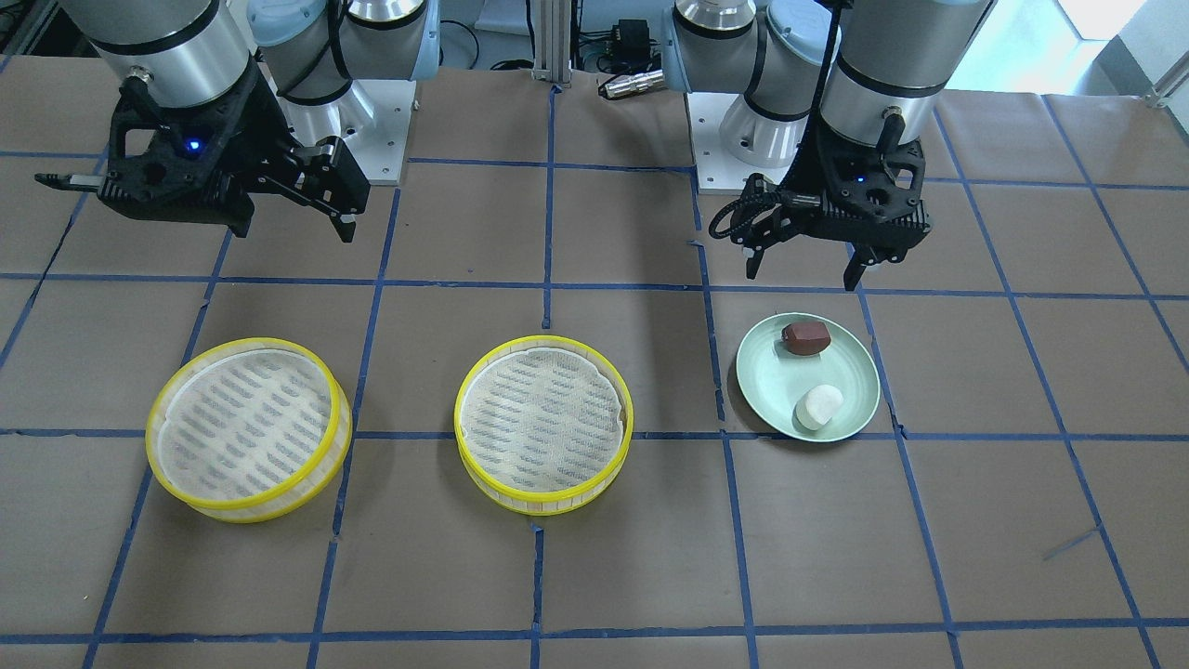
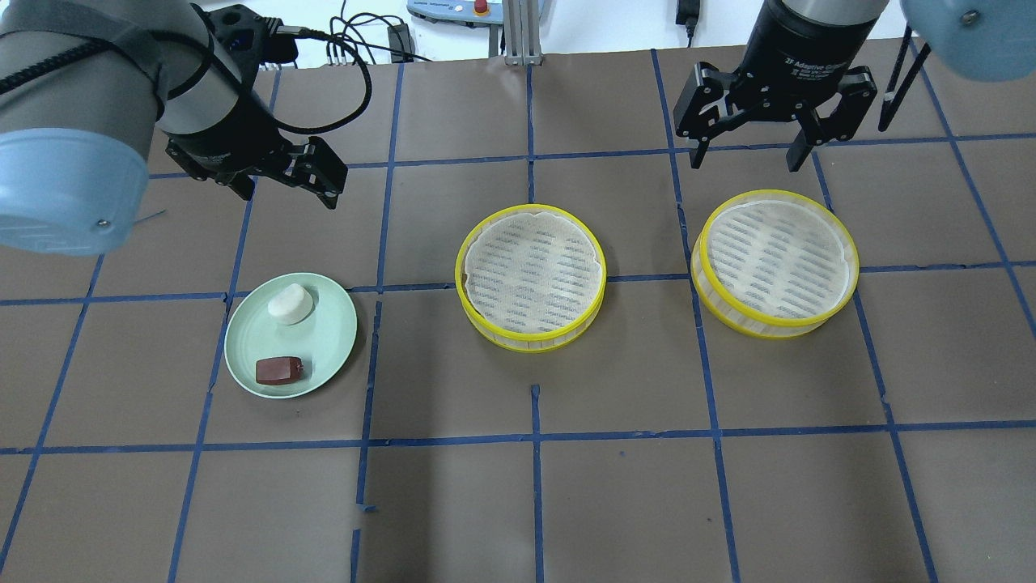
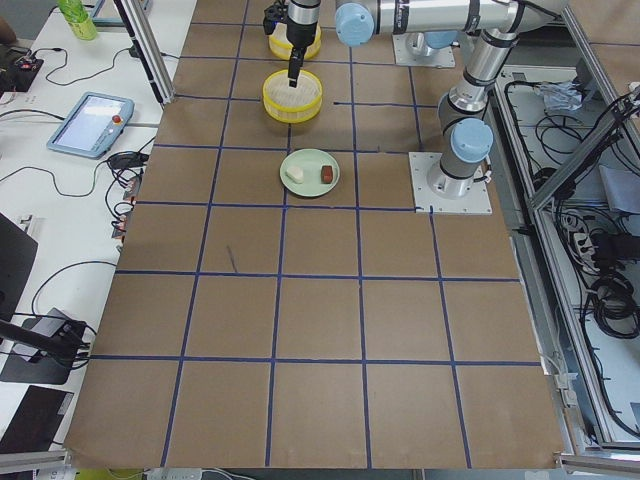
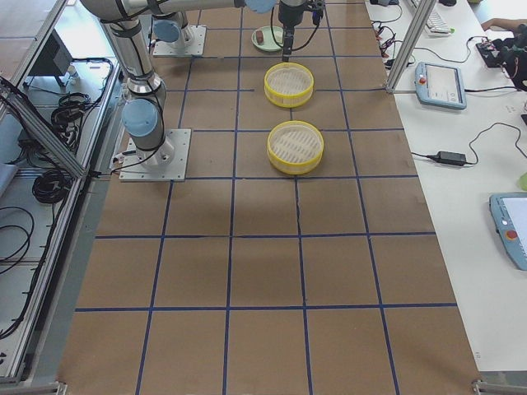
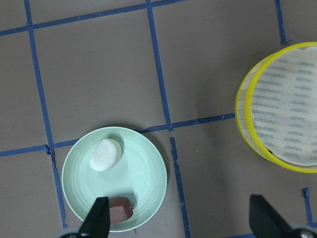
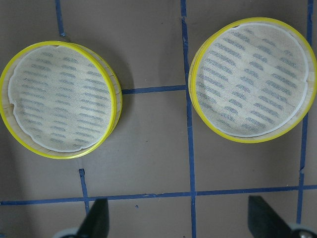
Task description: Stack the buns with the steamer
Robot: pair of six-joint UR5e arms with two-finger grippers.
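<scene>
A smooth white bun (image 2: 290, 304) and a reddish-brown bun (image 2: 279, 370) lie on a pale green plate (image 2: 333, 328) at the table's left. Two yellow-rimmed steamer trays with white liners stand empty, one in the middle (image 2: 530, 275) and one at the right (image 2: 774, 261). My left gripper (image 2: 287, 190) is open and empty, above the table just beyond the plate. In the left wrist view the white bun (image 5: 105, 154) and the brown bun (image 5: 119, 212) lie below its fingers (image 5: 96, 220). My right gripper (image 2: 749, 155) is open and empty, beyond the right steamer.
The brown table carries a grid of blue tape lines (image 2: 534, 437). The arms' white base plates (image 1: 390, 139) sit at the robot's edge. Side benches with tablets (image 3: 90, 120) and cables flank the far side of the table.
</scene>
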